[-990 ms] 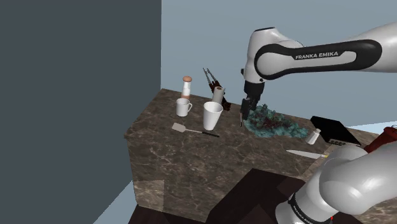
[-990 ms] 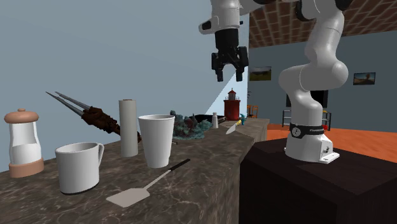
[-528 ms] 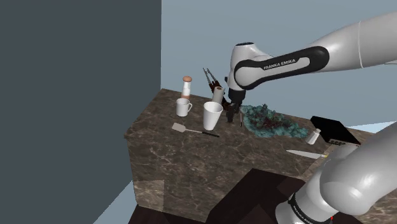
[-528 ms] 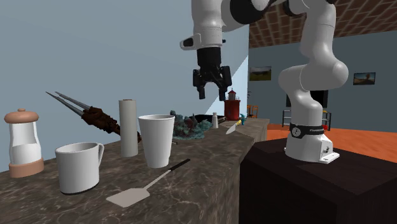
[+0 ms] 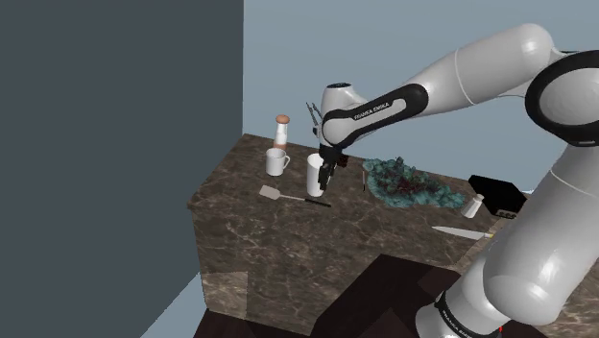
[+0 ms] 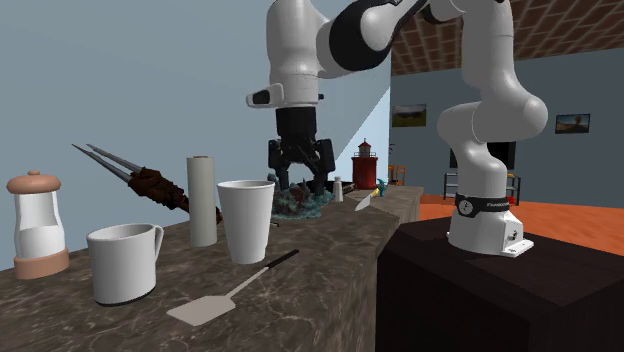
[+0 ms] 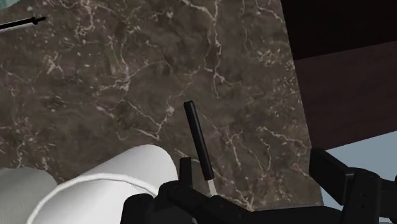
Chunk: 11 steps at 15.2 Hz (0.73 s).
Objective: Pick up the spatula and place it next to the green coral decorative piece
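The spatula lies flat on the dark marble counter, its pale blade towards the shoulder view's left and its thin black handle pointing towards the arm. My gripper hangs open just above the handle's end, beside a tall white cup. In the second exterior view the gripper hovers behind that cup, well above the spatula. In the wrist view the handle runs up from beside one of the gripper's fingers, untouched. The green coral piece sits further along the counter, seen also behind the cup.
A white mug, a grinder, a pale cylinder and dark skewers stand at the back. A knife, a small shaker and a black box lie beyond the coral. The counter's front edge is near the spatula.
The arm has swung from over the coral towards the shoulder view's left and come down, so the gripper now hangs by the tall cup over the spatula's handle. The fingers stayed open.
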### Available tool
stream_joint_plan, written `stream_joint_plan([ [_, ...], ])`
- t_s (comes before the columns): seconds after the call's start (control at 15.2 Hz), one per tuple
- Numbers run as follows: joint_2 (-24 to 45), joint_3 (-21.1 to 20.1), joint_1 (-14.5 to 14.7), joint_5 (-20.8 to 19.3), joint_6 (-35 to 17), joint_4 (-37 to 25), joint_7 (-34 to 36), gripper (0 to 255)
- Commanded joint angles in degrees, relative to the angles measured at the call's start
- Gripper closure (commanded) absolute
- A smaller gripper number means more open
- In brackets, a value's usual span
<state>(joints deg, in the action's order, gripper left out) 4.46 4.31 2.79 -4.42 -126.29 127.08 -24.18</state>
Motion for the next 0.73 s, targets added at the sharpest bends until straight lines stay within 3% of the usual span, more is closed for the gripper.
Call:
stream_joint_plan([
  [0.0,4.3,-0.1,-0.1,0.6,-2.0,-2.8,-2.5,0],
  [0.66,22.9,-2.9,-0.2,2.2,-7.4,-17.6,-10.1,0],
])
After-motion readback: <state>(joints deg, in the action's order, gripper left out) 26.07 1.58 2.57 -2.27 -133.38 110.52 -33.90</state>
